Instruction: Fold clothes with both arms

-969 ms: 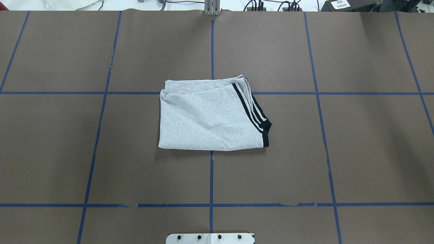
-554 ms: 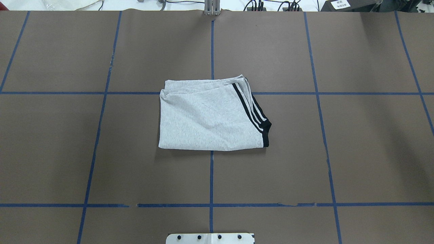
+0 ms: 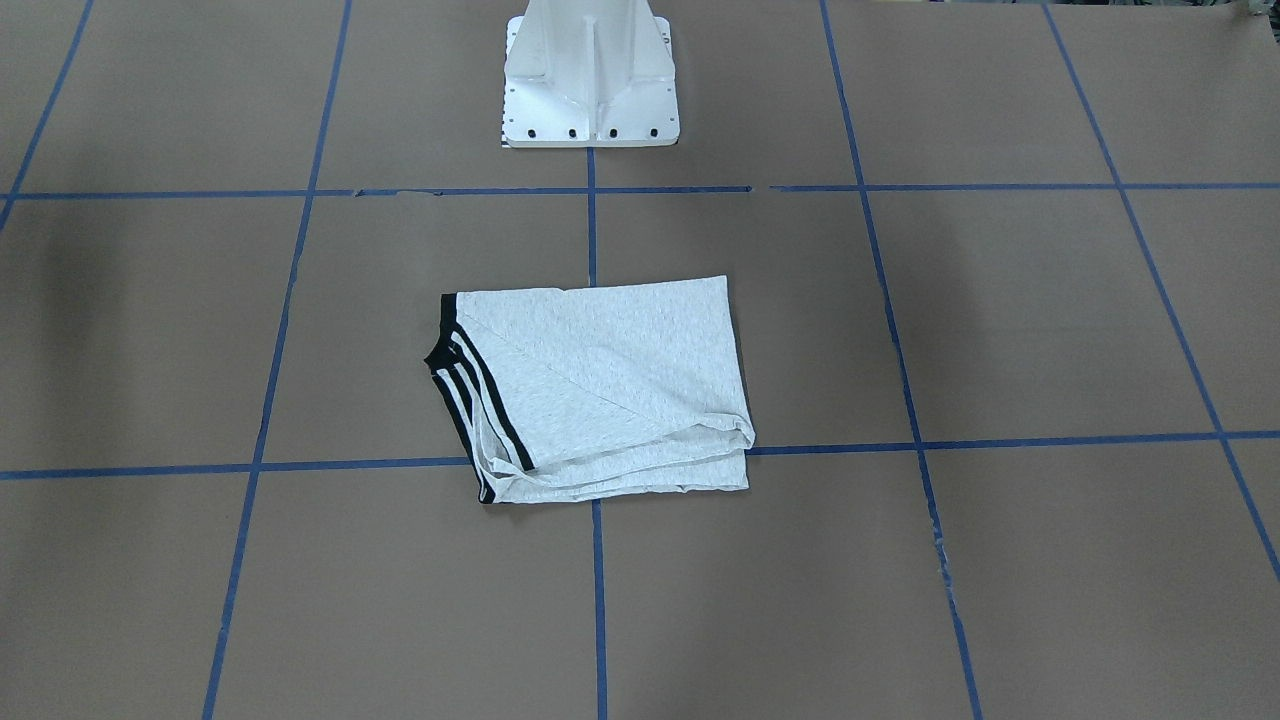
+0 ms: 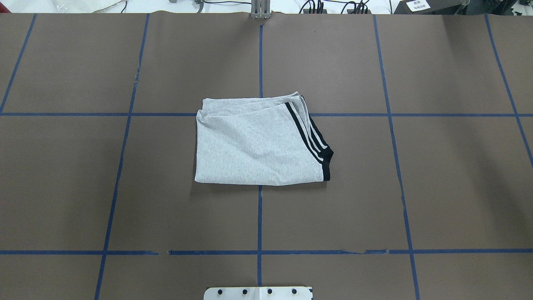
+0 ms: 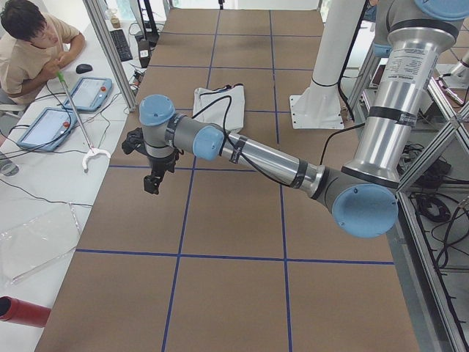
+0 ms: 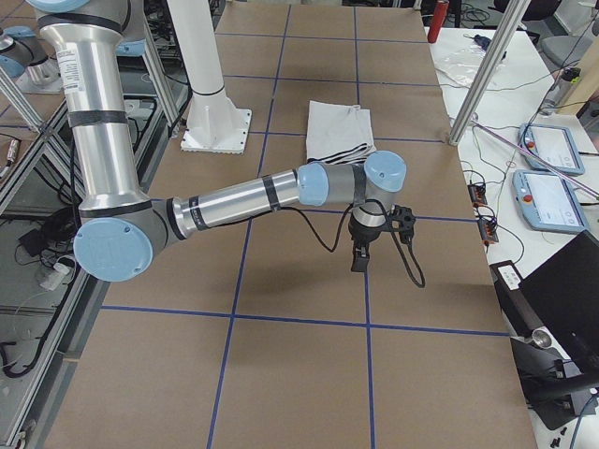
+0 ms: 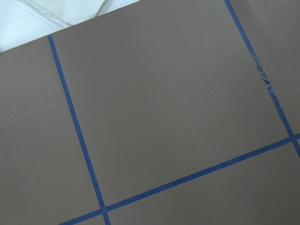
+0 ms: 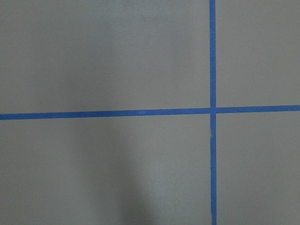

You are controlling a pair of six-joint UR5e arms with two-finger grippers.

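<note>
The T-shirt (image 4: 258,146) is seen folded into a compact rectangle at the middle of the brown-papered table (image 4: 437,187). It is laid across a crossing of blue tape lines (image 4: 259,216), with its striped trim turned toward the robot's right. A white pedestal (image 3: 590,70) is bolted at the robot's edge. A white desk (image 5: 44,183) with tablets (image 5: 86,94) and a seated operator (image 5: 29,44) is set along the far side. The left gripper (image 5: 152,182) and right gripper (image 6: 358,257) are held above bare table, well apart from the T-shirt. Whether either is parted or clenched cannot be told, since both are caught only from the side. Table and tape lines are shown by the wrist cameras, with a white surface and clear plastic past the table's edge in the left one.
</note>
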